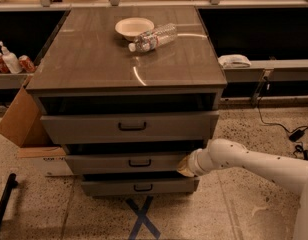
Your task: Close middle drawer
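Note:
The middle drawer (129, 162) is a wide grey drawer with a slim front panel and a small black bar handle (139, 163). It sits between the taller top drawer (129, 127) and the bottom drawer (139, 186), sticking out only a little. My gripper (184, 166), at the end of my white arm (249, 161), presses against the right end of the middle drawer's front panel.
On the cabinet top (94, 59) stand a white bowl (134, 27) and a lying plastic bottle (154, 37). A cardboard box (24, 129) sits left of the cabinet. Cables (289, 131) lie on the floor at right. A blue X (142, 219) marks the floor in front.

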Action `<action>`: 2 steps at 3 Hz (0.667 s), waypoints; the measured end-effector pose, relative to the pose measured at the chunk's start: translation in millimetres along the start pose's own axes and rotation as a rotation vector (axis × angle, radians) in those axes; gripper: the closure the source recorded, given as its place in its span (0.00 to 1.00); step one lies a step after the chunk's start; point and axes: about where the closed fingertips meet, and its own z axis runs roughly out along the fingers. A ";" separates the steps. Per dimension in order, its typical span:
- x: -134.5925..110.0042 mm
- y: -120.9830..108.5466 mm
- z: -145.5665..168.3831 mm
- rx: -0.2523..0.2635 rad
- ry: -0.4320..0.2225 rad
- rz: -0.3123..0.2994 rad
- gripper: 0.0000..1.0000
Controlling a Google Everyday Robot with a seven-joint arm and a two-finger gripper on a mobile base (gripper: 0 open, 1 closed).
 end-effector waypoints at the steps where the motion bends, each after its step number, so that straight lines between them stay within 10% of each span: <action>1: -0.2 25.3 -24.0 -0.045 -0.029 -0.068 1.00; 2: -1.3 54.5 -58.8 -0.082 -0.066 -0.162 1.00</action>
